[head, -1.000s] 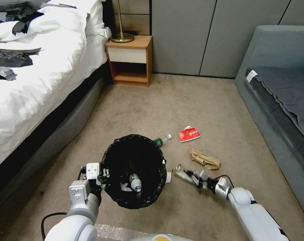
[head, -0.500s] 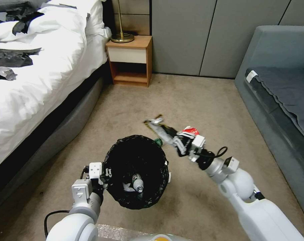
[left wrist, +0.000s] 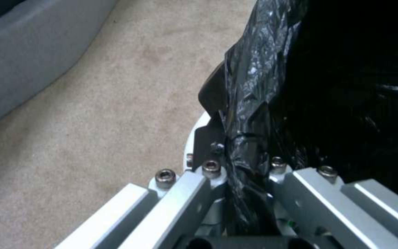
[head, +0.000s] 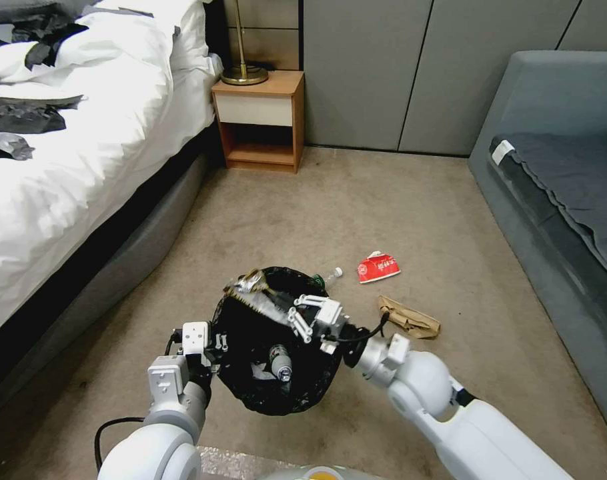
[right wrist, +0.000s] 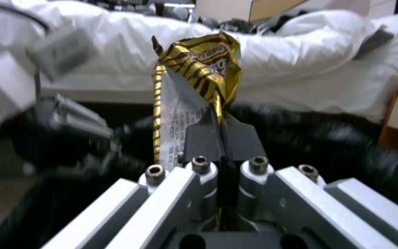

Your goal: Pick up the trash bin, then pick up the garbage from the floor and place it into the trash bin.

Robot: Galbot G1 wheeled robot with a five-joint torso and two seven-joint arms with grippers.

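Beige carpet [head: 357, 200], white bed [head: 83, 147] on left, wooden nightstand [head: 258, 120] at back, grey sofa [head: 557, 173] on right. Left gripper [left wrist: 236, 152] pinched on rim of trash bin [head: 263, 393], black liner between fingers, bin held off floor. Right gripper [right wrist: 220, 129] over bin mouth, fingers clamped on yellow snack wrapper [right wrist: 199, 69]. Clear plastic bottle [head: 280, 363] and white tissue [head: 260, 371] inside bin. On carpet beyond bin: second bottle [head: 329, 275], red packet [head: 378, 267], brown paper bag [head: 410, 319].
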